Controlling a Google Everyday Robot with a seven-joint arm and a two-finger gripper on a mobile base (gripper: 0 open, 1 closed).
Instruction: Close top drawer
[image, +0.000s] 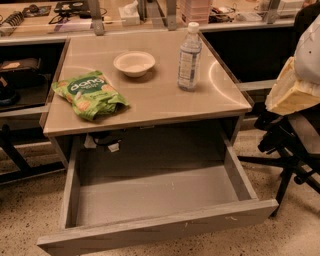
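Top drawer (150, 197) stands wide open beneath the table (155, 102).
The drawer juts far out towards the camera, showing its bare grey floor. The gripper (290, 97) hangs at the right edge, well apart from the drawer; whether it is spread or pressed together, I cannot tell. On the table stand a green bag (89, 95), a bottle (189, 57) and a bowl (134, 63).

WORKROOM, SEEN REMOTELY: Through my camera this reads as a lab or workshop. A long counter (45, 29) runs beyond the bench's (165, 100) far edge, strewn with dark odds and ends (72, 7) and a tissue box (131, 13). A black rolling chair base (287, 155) stands off the right edge on a speckled terrazzo floor (25, 220). My rig's pale arm (300, 75) hangs near the far right corner, gripper in frame.
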